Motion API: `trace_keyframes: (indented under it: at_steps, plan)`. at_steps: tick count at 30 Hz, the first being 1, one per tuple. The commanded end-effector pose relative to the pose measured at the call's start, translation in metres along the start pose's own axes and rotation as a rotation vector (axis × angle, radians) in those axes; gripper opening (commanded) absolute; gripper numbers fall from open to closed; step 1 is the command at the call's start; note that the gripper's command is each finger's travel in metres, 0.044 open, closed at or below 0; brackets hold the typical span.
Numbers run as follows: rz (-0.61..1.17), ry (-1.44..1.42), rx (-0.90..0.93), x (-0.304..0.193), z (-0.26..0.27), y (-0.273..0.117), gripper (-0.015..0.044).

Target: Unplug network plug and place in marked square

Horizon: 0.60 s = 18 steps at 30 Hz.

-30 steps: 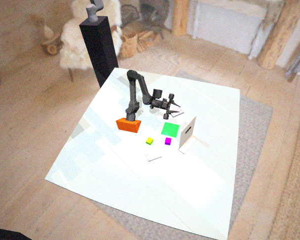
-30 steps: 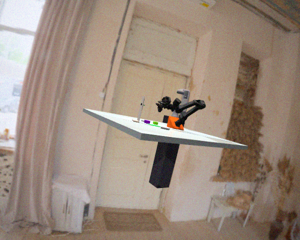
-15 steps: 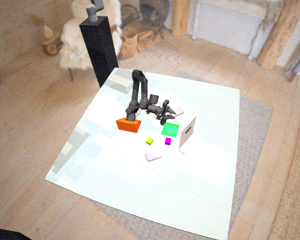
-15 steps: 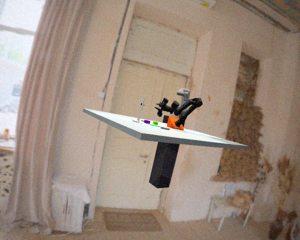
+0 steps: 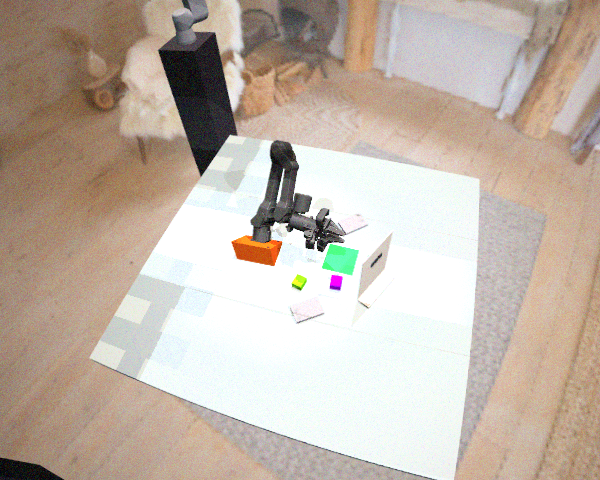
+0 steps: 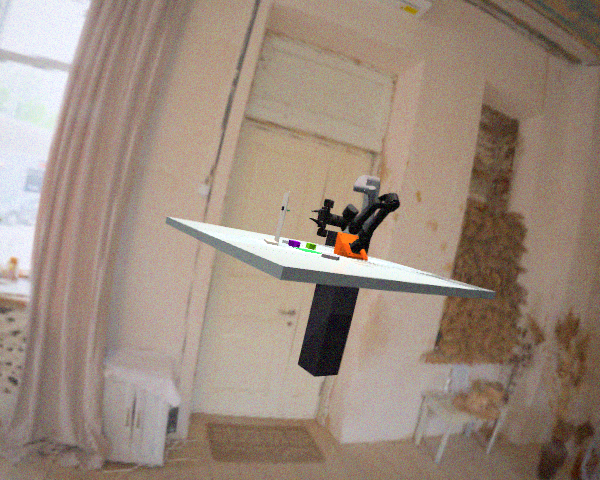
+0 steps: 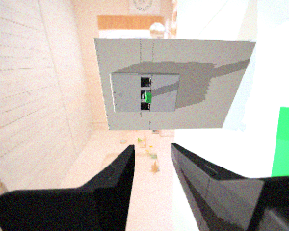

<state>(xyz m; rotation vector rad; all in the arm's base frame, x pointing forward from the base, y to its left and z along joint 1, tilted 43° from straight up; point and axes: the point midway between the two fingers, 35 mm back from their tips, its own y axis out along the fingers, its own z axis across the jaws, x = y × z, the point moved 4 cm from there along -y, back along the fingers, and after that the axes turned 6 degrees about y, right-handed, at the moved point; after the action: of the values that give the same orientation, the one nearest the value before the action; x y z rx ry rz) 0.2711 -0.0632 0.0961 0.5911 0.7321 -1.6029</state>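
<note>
on the white desk [image 5: 300, 382] i see the upright panel [image 7: 193, 87], its green plug [image 7: 147, 97] seated, tab too small to discern; my pincer [image 7: 153, 168] is part-open, gripping nothing.

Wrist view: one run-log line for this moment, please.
gripper: open, holding nothing | plug: seated in panel socket | phase: approach

Dark grey arm [image 5: 279, 191], orange base [image 5: 257, 250], black fingers
</note>
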Motion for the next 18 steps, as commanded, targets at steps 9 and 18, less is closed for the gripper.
trace_keyframes:
  at_steps: [9, 18]
  plan:
    - [-0.001, 0.014, -0.006, 0.009, 0.000, 0.033, 0.0156]
    - [0.000, 0.015, -0.004, 0.016, 0.000, 0.056, 0.0156]
